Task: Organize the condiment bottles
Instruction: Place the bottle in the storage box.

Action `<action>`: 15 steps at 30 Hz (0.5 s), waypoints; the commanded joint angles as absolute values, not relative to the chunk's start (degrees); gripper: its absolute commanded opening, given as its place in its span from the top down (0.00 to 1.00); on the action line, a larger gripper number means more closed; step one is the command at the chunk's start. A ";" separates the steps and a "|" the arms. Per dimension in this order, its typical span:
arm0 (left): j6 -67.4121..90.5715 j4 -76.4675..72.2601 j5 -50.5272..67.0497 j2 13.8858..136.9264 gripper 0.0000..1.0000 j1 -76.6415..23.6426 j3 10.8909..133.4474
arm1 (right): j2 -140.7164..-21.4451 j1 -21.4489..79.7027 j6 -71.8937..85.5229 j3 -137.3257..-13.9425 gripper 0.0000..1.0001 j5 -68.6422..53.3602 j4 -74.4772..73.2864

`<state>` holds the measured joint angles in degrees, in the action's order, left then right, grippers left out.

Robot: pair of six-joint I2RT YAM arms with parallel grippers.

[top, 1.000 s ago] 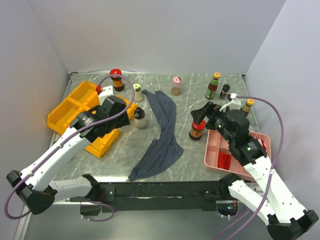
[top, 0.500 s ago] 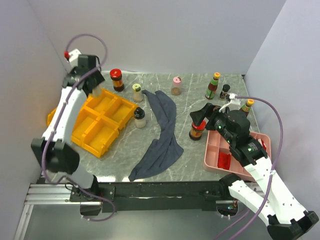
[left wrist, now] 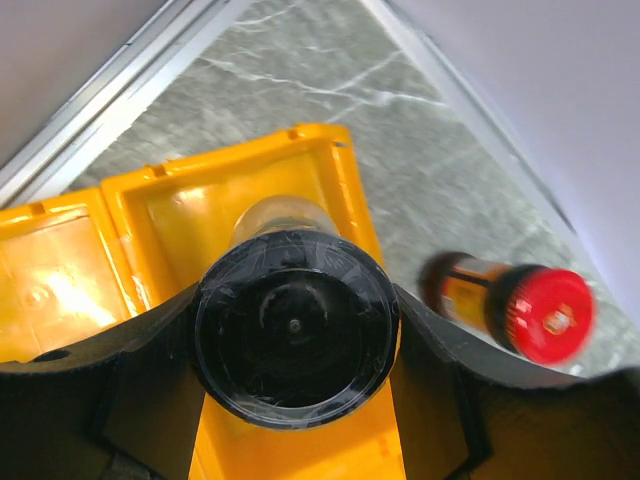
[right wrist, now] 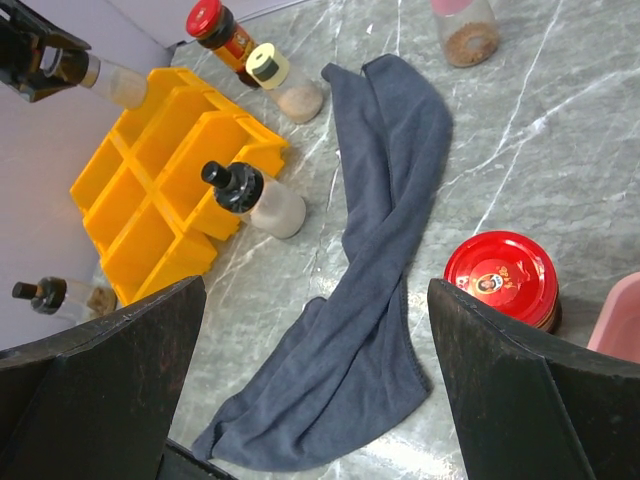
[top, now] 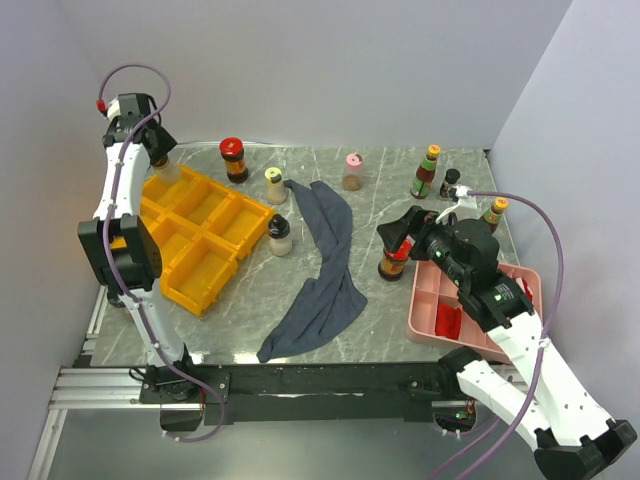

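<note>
Here: left hand [left wrist: 297,345] grips black-capped bottle [right wrist: 118,84] over corner of yellow bin [top: 205,270]; right hand [top: 400,235] wide apart, over red-lidded jar [right wrist: 500,280] on worktop [right wrist: 560,150].

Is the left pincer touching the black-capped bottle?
Touching: in the left wrist view, the left pincer has a finger pressed against each side of the cap of the black-capped bottle.
</note>
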<state>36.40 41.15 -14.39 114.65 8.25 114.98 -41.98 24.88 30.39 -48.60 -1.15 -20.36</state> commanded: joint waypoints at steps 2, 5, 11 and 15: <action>34.37 35.33 -14.76 115.05 0.99 9.05 118.65 | -41.92 25.14 30.06 -48.52 0.00 -1.67 -17.84; 32.96 32.27 -12.93 116.10 0.99 9.75 117.25 | -41.66 25.14 30.23 -48.34 0.00 -1.84 -17.49; 30.32 30.50 -13.44 119.96 0.99 9.93 117.77 | -42.10 25.14 30.23 -47.90 0.00 -1.32 -17.05; 29.44 30.06 -12.48 122.60 0.99 10.37 118.21 | -43.06 25.05 30.32 -47.99 0.00 -1.14 -17.23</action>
<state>31.70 34.61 -12.95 120.99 9.63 115.11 -42.41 24.88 30.39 -48.36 -1.37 -20.03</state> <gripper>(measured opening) 0.671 0.999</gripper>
